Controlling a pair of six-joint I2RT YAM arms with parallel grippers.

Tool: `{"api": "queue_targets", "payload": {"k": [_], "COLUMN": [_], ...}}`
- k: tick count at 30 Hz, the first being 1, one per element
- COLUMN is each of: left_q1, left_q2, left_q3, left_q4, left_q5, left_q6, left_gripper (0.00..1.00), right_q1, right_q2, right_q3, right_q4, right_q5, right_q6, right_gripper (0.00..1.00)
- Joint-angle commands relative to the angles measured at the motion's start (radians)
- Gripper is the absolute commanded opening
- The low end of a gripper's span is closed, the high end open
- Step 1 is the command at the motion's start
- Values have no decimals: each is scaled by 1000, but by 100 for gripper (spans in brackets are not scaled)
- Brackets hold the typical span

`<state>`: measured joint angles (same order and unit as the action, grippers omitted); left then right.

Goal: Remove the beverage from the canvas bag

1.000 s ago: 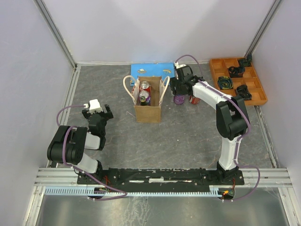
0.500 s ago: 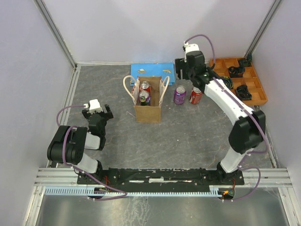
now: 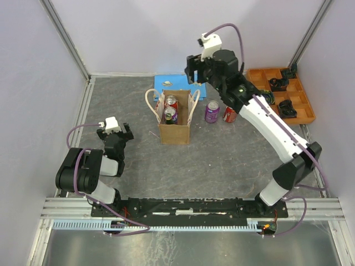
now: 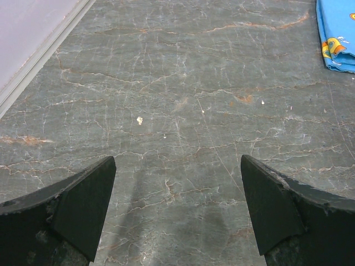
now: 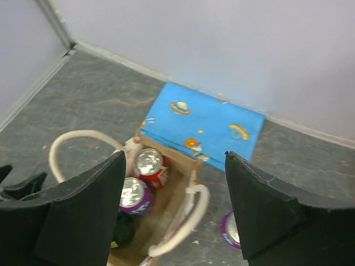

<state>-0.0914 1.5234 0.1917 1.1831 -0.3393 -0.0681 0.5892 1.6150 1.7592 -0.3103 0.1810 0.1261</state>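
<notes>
The canvas bag (image 3: 174, 133) stands upright near the centre of the top view, just below the blue board (image 3: 178, 83). Inside it sit a red can (image 3: 172, 102) and a purple can (image 3: 170, 114). To the bag's right on the table, a loose purple can (image 3: 212, 111) and a loose red can (image 3: 229, 114) stand side by side. The right gripper (image 5: 174, 153) hangs high over the board and bag, claw wide and holding nothing. At lower left, the left gripper (image 4: 177, 158) is also spread wide over grey tabletop.
</notes>
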Motion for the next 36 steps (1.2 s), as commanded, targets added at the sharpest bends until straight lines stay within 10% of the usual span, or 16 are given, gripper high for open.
{"api": "queue_targets", "payload": {"k": [1,17,30,36], "left_q1": [-3,-1,-2,-1], "left_q2": [0,0,0,0], "left_q3": [22,22,22,22], "left_q4": [46,47,46,47], "left_q5": [-21,-21,-21,-20], "left_q6": [36,35,36,36], "left_gripper": [99,99,99,99], "right_q1": [31,51,61,64], "right_q2": [102,432,531,580], "right_q3": [86,270,281,314], "right_q4": [-19,-123,-182,-200], "right_q5": [-80,-231,-215,-193], "right_q6": [-1,102,130,110], "right_gripper": [77,18,72,77]}}
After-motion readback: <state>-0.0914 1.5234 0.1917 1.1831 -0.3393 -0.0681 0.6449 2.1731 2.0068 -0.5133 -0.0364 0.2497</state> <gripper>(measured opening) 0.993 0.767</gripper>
